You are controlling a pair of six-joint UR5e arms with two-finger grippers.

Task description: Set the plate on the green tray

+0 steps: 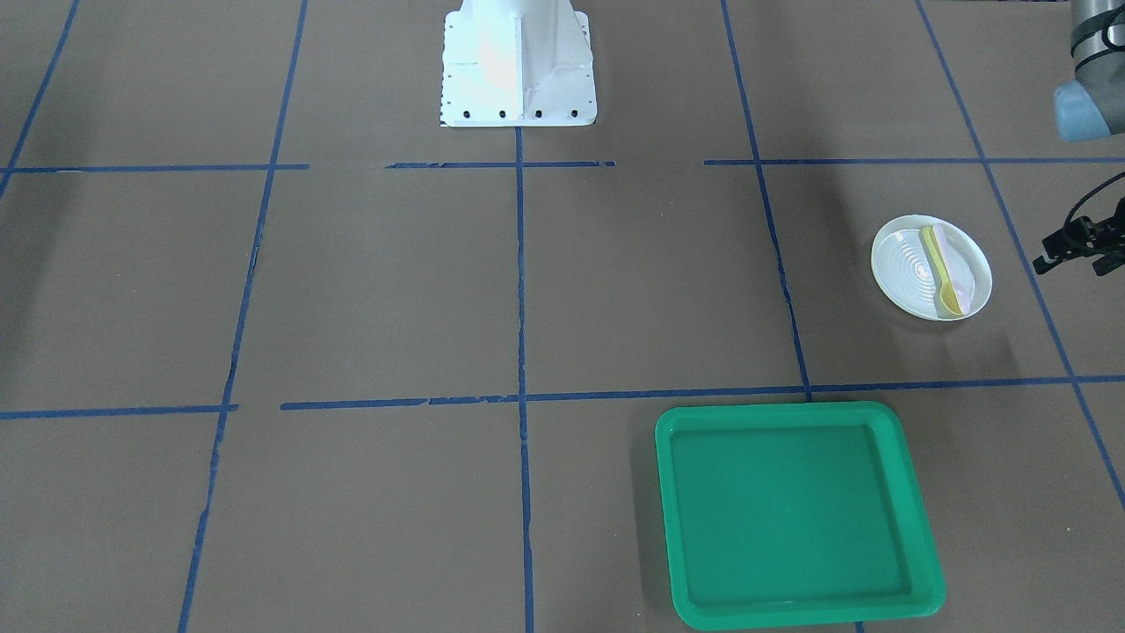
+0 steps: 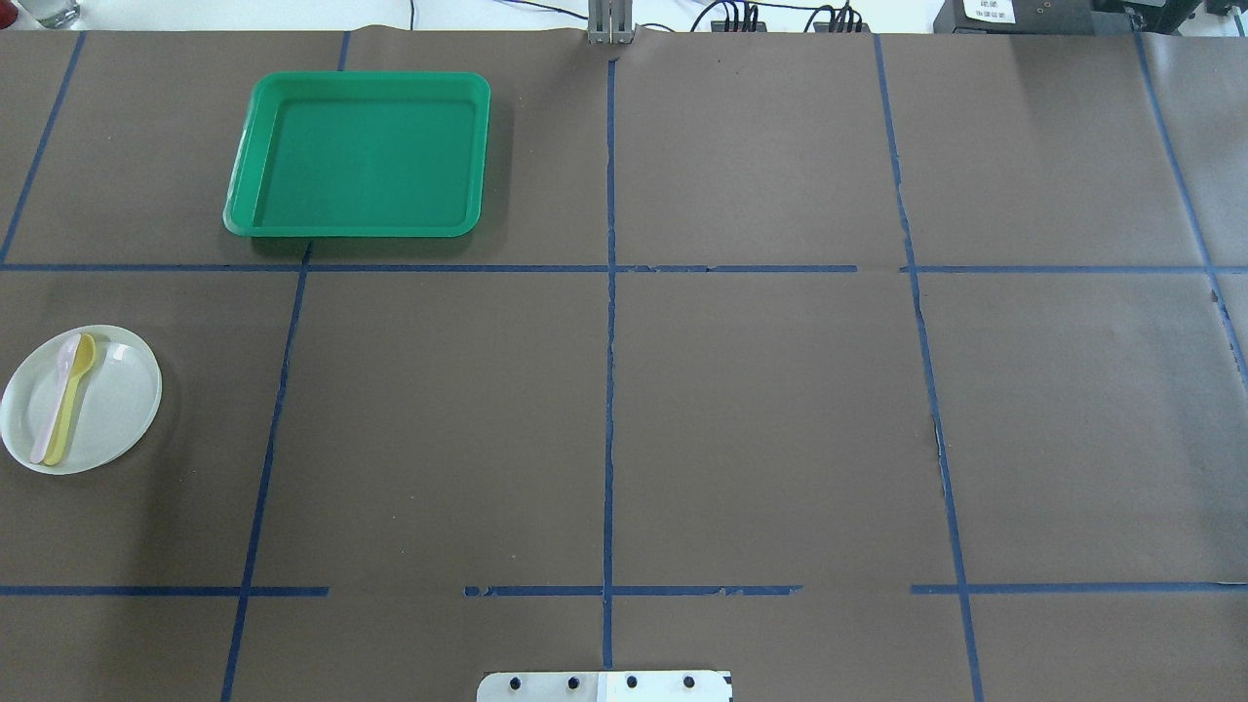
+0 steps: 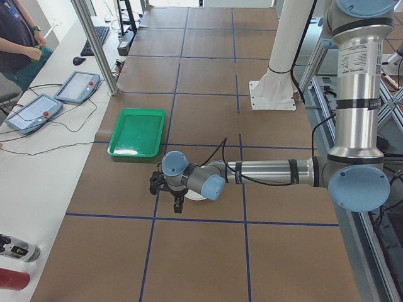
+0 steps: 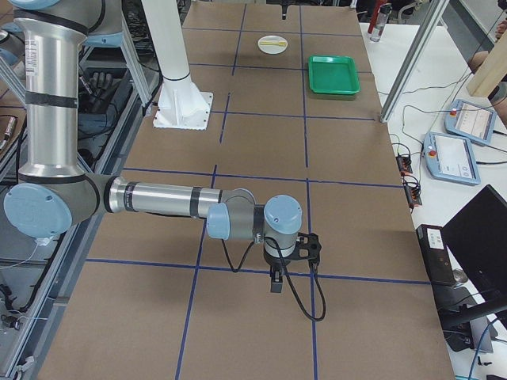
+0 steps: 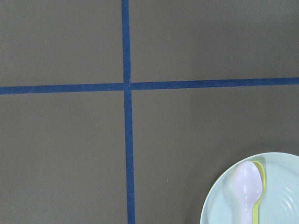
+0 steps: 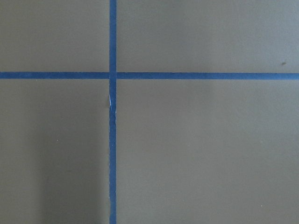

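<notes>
The small white plate (image 1: 914,272) lies on the brown table on the robot's left side, with a yellow spoon (image 1: 940,272) and a pink spoon (image 1: 960,268) lying on it. It also shows in the overhead view (image 2: 112,400) and at the bottom right corner of the left wrist view (image 5: 280,196). The green tray (image 1: 795,514) lies empty at the table's far side (image 2: 361,156). My left gripper (image 3: 179,205) hangs above the table just beside the plate; I cannot tell its state. My right gripper (image 4: 275,283) hangs over bare table far from both; I cannot tell its state.
The robot's white pedestal (image 1: 518,61) stands at the table's near middle. Blue tape lines (image 2: 609,390) divide the brown table into squares. A side bench with teach pendants (image 3: 75,85) and a metal post (image 3: 94,44) lies beyond the tray.
</notes>
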